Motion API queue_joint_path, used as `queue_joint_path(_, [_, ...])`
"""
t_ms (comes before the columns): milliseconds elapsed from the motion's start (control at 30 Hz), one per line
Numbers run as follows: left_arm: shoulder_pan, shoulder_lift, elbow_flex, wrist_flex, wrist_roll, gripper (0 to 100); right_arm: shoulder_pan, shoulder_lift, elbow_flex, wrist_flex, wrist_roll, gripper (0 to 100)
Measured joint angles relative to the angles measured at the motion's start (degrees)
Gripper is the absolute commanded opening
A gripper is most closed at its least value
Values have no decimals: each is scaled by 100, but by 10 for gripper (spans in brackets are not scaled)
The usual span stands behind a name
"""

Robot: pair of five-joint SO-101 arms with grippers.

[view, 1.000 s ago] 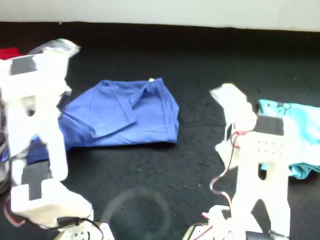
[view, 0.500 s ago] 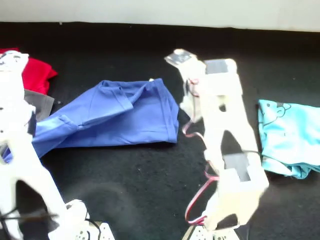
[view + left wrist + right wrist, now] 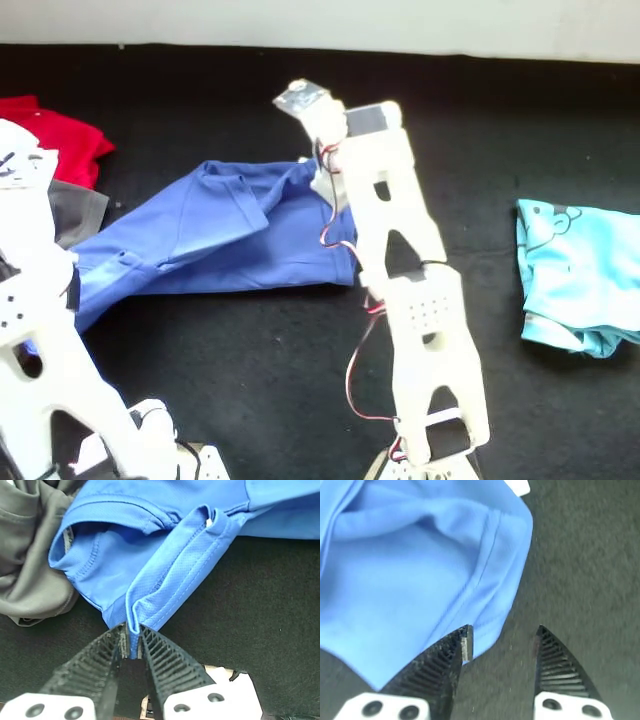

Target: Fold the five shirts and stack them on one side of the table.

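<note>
A blue shirt (image 3: 225, 235) lies spread across the middle of the black table (image 3: 250, 370), partly folded. My left gripper (image 3: 131, 641) is shut on a folded hem of the blue shirt (image 3: 165, 560) at its near left corner, beside a grey shirt (image 3: 27, 555). My right gripper (image 3: 502, 642) is open and hovers over the far right corner of the blue shirt (image 3: 415, 575), one finger over the cloth and the other over bare table. In the high view the right arm (image 3: 385, 220) stretches across to that corner. A light blue shirt (image 3: 575, 275) lies folded at the right. A red shirt (image 3: 55, 140) sits at the far left.
The grey shirt (image 3: 80, 212) lies bunched between the red shirt and the blue one. The left arm (image 3: 45, 370) fills the near left corner of the high view. Bare black table runs along the front and between the blue and light blue shirts.
The right arm swung from the near right out over the blue shirt's far right corner. The left arm dropped to the near left and pulled the blue shirt's left end outward.
</note>
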Motion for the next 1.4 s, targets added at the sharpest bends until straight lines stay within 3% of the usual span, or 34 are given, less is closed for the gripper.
queue_joint_path(167, [0,-158,62,0,0,7,-229,668,-774,-62,-35,202])
queue_joint_path(300, [0,-167,62,0,0,7,-264,1108,-1037,-484,-527,190])
queue_joint_path(433, [0,-167,62,0,0,7,-369,1284,-1064,-563,-607,1])
queue_joint_path(667, [0,-167,62,0,0,7,-457,1284,-1354,360,-255,9])
queue_joint_path(900, [0,-167,62,0,0,7,-343,501,-1292,554,-299,8])
queue_joint_path(1067, [-35,-167,62,0,0,7,-343,-791,211,563,-299,8])
queue_joint_path(1400, [-53,-167,62,0,0,7,-343,-3305,5301,519,-299,27])
